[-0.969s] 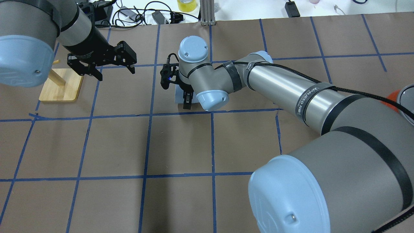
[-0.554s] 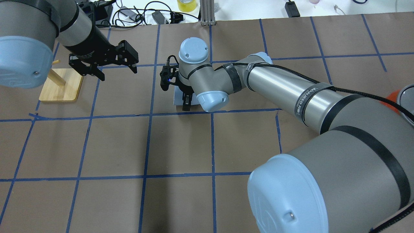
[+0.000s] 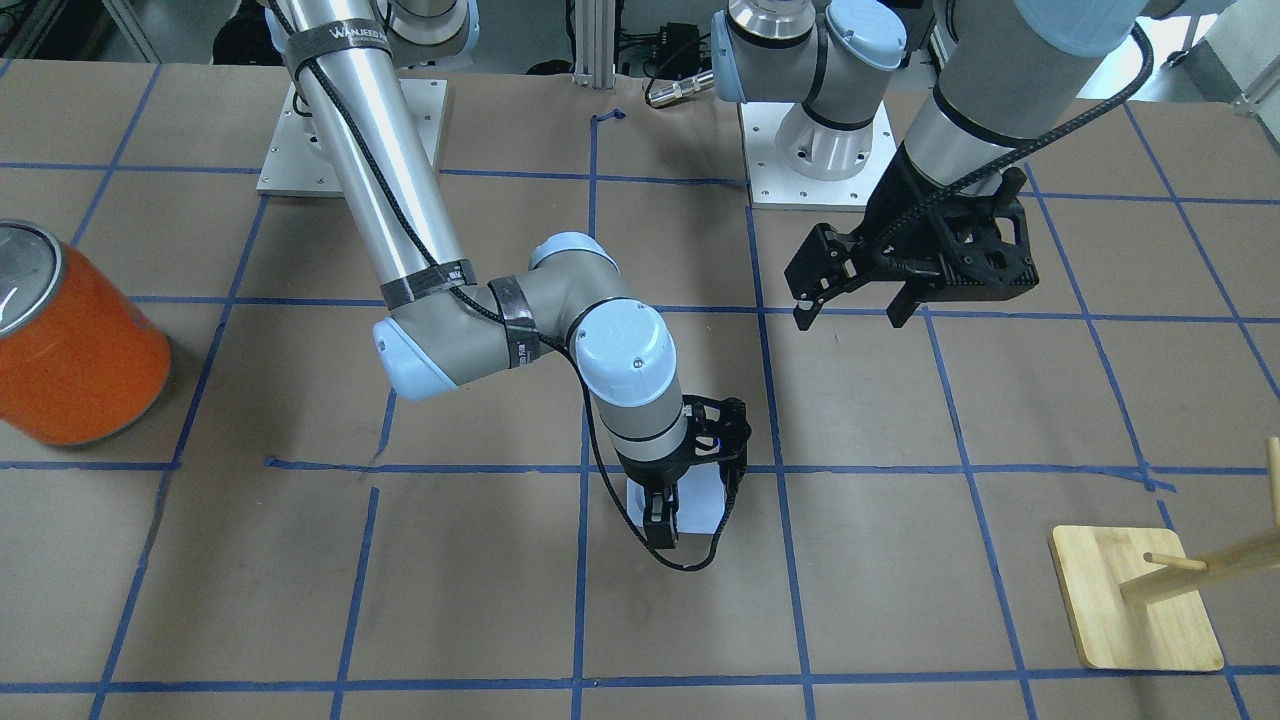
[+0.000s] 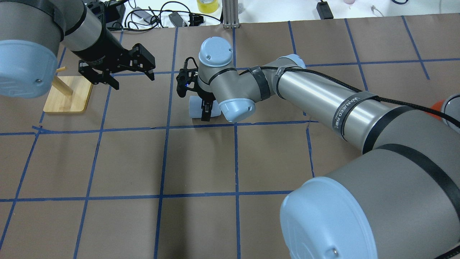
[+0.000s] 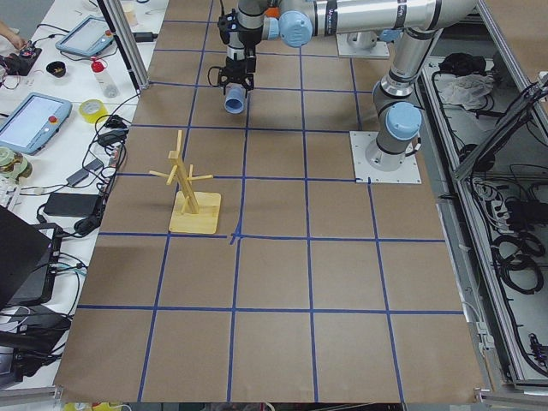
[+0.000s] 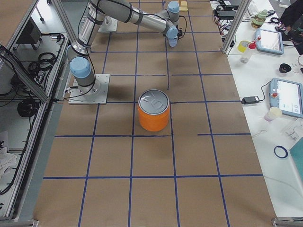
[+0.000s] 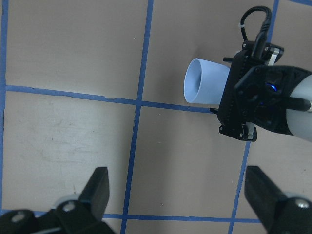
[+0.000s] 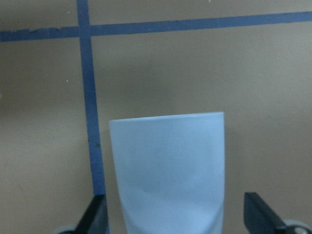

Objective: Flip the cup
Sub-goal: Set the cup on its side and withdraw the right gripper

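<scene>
cup (image 4: 195,107) has tipped sideways under open right pincer (image 8: 178,217), peg stand (image 4: 70,100) well apart.

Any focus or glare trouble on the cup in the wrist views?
Right wrist view: the small pale blue tapered plastic cup looks soft, very close to the lens. Left wrist view: cup crisp, no glare; left pincer at bottom edge blurred.

**Q:** What covers the table?
**A:** Brown paper (image 4: 125,162), matt and faintly scuffed. The grid lines (image 4: 107,197) are blue tape.

**Q:** And the cup (image 7: 204,80)?
**A:** Pale blue-white plastic, smooth and matt.

**Q:** Which parts are metal?
**A:** The right arm's tube (image 4: 316,97) is satin silver. The orange canister (image 3: 80,370) has a faint sheen, and its silver top (image 6: 154,101) is reflective.

**Q:** What else?
**A:** The peg stand (image 3: 1130,610) is pale, smooth wood. The left gripper (image 4: 134,82) looks like black matt plastic.
</scene>
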